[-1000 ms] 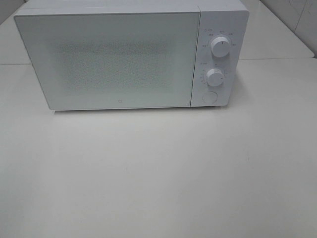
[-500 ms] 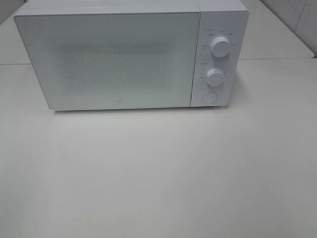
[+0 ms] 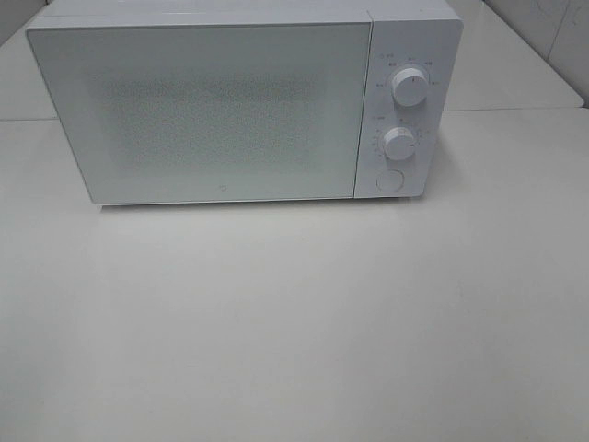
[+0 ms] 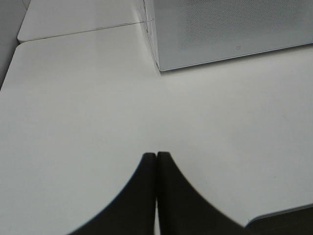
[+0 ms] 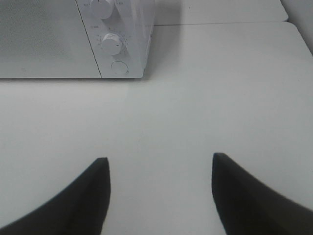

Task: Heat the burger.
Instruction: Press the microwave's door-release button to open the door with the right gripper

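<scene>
**A:** Showing, from the high camera, a white box-shaped microwave [image 3: 230,37] on a matte off-white surface [image 3: 294,322]. What are its parts?

**B:** A flat, glossy door [image 3: 202,110] with rounded corners and a finely speckled window, shut flush. To its right is a control strip: an upper knob [image 3: 409,86], a lower knob [image 3: 399,144] and a round button [image 3: 391,180] beneath, all white and circular.

**A:** Where is the burger?

**B:** It appears in no view. The speckled window does not reveal the inside, so its place cannot be told.

**A:** How do the jaws stand?

**B:** Left jaws: dark, smooth, curved blades pressed together tip to tip with nothing between them. They hang over bare surface in front of the microwave's left front corner, apart from it. Right jaws: the same shape, standing well apart and gripping nothing. They hang over bare surface on the near side of the control strip.

**A:** What of edges and room?

**B:** A thin seam [image 3: 515,109] runs left to right beside the microwave, joining a far slab. The left wrist view shows the surface's left edge with a rounded corner. A broad bare stretch lies in front of the door. A tiled wall [image 3: 552,28] stands at far right.
</scene>
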